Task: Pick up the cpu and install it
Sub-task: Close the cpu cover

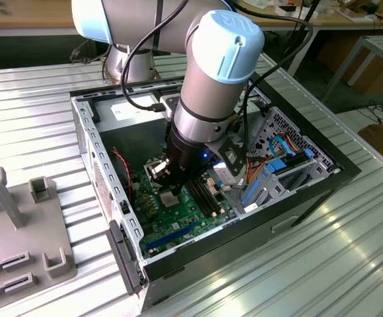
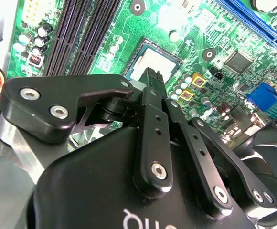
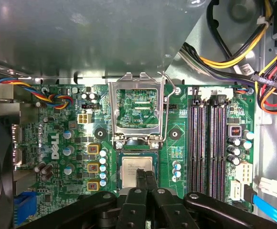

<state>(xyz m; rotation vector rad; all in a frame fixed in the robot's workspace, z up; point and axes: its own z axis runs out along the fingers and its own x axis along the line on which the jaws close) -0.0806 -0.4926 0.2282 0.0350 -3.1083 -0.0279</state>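
Seating the cpu [image 3: 134, 166] squarely looks to be the job in hand: it lies flat in the socket on the green motherboard [image 3: 57, 143], just beside the long black memory slots [image 3: 207, 143]. The hinged metal retention frame [image 3: 112, 109] stands open over the board beyond it. The hand [image 3: 142, 177] has its two fingers drawn together, narrow, with nothing visible between them. Their tips sit at the cpu's grey centre, though I cannot tell whether they press on it or hover just clear. In the second wrist view the cpu [image 2: 150, 57] looks level in the socket, dark border all round. In the exterior view the arm [image 1: 211, 86] reaches down into the open computer case [image 1: 89, 145] on the ribbed metal tabletop [image 1: 33, 125]. Doing this well likely calls for a light, vertical touch at the centre with no sideways drag, since socket contacts bend easily and a tilted chip would bind against the socket walls
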